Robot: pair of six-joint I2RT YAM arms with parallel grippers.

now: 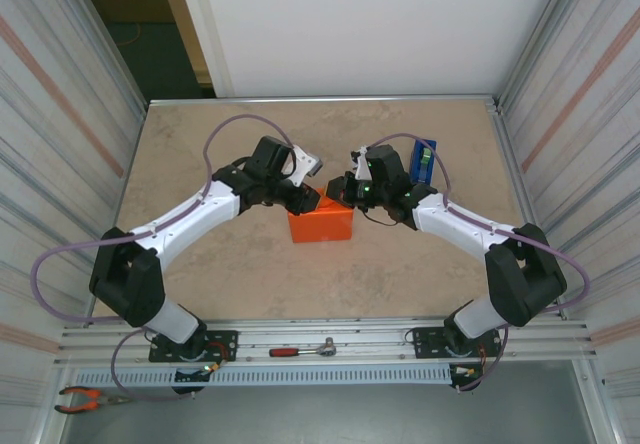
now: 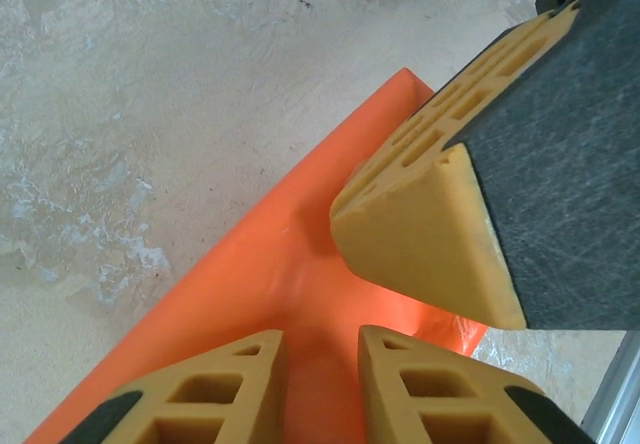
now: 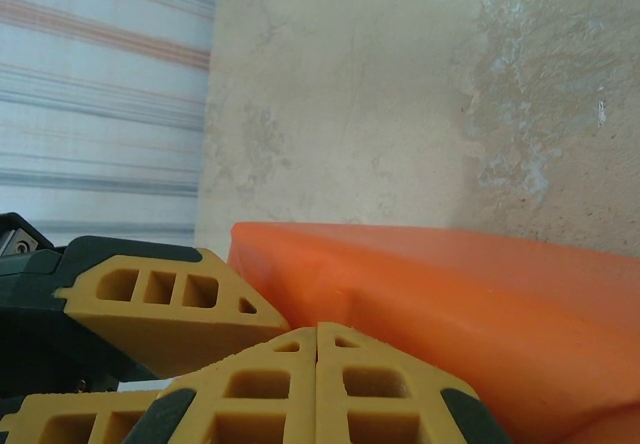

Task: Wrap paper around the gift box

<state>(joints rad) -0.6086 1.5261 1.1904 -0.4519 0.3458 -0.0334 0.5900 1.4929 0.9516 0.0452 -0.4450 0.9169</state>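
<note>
My left gripper (image 2: pixel 322 336) has its jaws narrowly apart over the paper (image 2: pixel 250 254); I cannot tell if it grips. My right gripper (image 3: pixel 317 336), fully closed and empty, should pin the fold firmly against the gift box (image 1: pixel 322 226).

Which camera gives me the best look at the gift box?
Top external: the gift box shows nearly whole, an orange-wrapped block on the table. The left wrist view catches a strip of its paper; the right wrist view, one orange side and edge.
</note>
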